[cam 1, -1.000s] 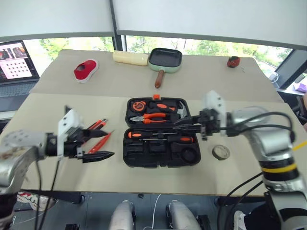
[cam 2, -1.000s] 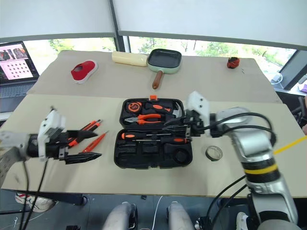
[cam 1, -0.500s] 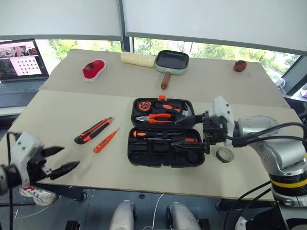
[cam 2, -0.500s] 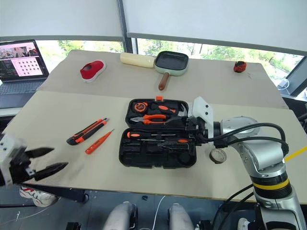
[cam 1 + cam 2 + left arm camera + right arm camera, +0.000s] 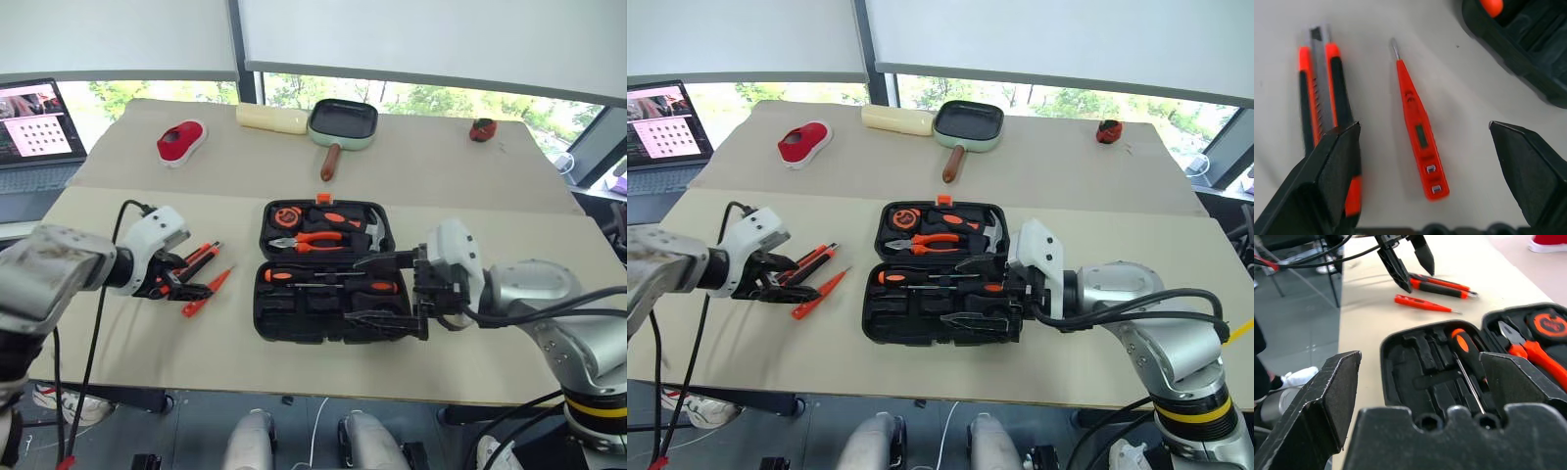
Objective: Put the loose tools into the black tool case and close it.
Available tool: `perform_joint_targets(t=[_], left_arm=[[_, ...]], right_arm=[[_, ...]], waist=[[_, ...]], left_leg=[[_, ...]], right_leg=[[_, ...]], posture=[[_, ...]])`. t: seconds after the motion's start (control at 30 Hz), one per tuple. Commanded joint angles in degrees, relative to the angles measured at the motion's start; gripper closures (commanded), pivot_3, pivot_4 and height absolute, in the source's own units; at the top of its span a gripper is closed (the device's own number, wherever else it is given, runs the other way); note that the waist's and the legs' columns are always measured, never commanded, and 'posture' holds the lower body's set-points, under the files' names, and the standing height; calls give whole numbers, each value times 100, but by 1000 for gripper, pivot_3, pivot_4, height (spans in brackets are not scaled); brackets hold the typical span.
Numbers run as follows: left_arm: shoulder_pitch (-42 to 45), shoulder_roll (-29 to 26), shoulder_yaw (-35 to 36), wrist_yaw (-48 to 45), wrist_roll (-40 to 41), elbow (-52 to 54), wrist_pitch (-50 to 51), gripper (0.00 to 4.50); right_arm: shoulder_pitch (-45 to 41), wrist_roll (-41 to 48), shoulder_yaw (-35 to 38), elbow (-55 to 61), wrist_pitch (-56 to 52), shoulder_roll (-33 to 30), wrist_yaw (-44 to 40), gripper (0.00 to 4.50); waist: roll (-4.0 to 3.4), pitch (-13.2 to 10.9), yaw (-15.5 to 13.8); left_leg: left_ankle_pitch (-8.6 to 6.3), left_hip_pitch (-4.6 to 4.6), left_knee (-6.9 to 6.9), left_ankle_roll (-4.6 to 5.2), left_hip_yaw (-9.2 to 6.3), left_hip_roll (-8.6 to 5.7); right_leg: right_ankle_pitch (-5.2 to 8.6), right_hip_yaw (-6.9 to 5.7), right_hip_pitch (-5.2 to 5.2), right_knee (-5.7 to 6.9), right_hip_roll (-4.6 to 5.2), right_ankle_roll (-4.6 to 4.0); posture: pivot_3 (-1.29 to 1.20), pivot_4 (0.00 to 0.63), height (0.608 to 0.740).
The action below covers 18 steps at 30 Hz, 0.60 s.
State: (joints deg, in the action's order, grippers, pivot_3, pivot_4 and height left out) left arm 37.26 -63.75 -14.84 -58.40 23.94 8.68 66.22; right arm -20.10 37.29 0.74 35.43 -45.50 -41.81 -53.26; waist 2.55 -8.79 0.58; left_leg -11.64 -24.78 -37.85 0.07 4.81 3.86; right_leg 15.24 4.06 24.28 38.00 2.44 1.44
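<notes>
Black tool case (image 5: 323,269) lies open near the middle of the bench (image 5: 127,352), long axis running left-right, lid half toward the far edge, tray half toward the near edge. Lid half holds orange-handled pliers (image 5: 312,242), tape measure (image 5: 284,214) and hammer (image 5: 372,230). Tray half holds two screwdrivers (image 5: 328,281), both lying left-right along the case's long axis: one orange grip at the left end, one at the right.

Utility knife (image 5: 1322,107) and tester pen (image 5: 1418,129) lie loose on the bench left of the case, just beside each other, not touching, roughly parallel. Both run diagonally, far ends pointing toward the case's lid half, near ends toward the near-left corner. Pen's metal tip is at the far end; the knife sits on the pen's left.

Left end effector (image 5: 174,284) is released, fingers spread, pointing down over the near ends of knife and pen. In the left wrist view the pen lies in the gap between the fingers, and one finger (image 5: 1332,166) overlaps the knife's handle; can't tell if it touches.

Right end effector (image 5: 387,289) is released, fingers wide apart, pointing left across the right end of the tray half; nothing between them. Can't tell whether it touches the case.

Frying pan (image 5: 340,125), red shoe (image 5: 179,142) and a pale roll (image 5: 267,118) sit along the far edge. Laptop (image 5: 29,122) is off the far-left corner
</notes>
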Motion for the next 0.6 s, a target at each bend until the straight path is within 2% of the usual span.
perform_joint_targets(t=[0.03,0.23,0.33,0.47,0.6], left_arm=[[618,30,-776,-358,-487,-394,-54,0],[800,163,-1501,-733,-885,-733,-225,0],[694,322,-1602,-774,-921,-755,-183,660],[440,504,-1643,-635,-1107,-744,-216,2153],[383,577,-1361,-603,-1051,-658,-13,3570]], right_arm=[[94,132,96,255,20,72,287,6],[295,201,205,386,7,118,633,6],[345,252,252,420,11,86,708,0],[365,357,293,468,2,52,805,0],[372,455,342,480,-6,-11,833,0]], waist=[[0,0,10],[1,0,13],[1,1,4],[-3,4,-10],[-8,9,-11]], left_leg=[[0,-2,0,0,-1,-1],[0,-7,0,1,-2,-1],[1,-9,-4,1,-4,-3],[1,-8,-5,1,-6,-5],[1,2,-5,1,-6,-7]], right_leg=[[1,-1,-1,0,0,1],[1,0,4,0,0,2],[2,-1,1,1,2,3],[3,-1,-3,0,4,5],[3,0,-11,1,5,6]], posture=[[0,150,740],[0,150,740],[0,150,740],[0,150,740],[0,150,740]])
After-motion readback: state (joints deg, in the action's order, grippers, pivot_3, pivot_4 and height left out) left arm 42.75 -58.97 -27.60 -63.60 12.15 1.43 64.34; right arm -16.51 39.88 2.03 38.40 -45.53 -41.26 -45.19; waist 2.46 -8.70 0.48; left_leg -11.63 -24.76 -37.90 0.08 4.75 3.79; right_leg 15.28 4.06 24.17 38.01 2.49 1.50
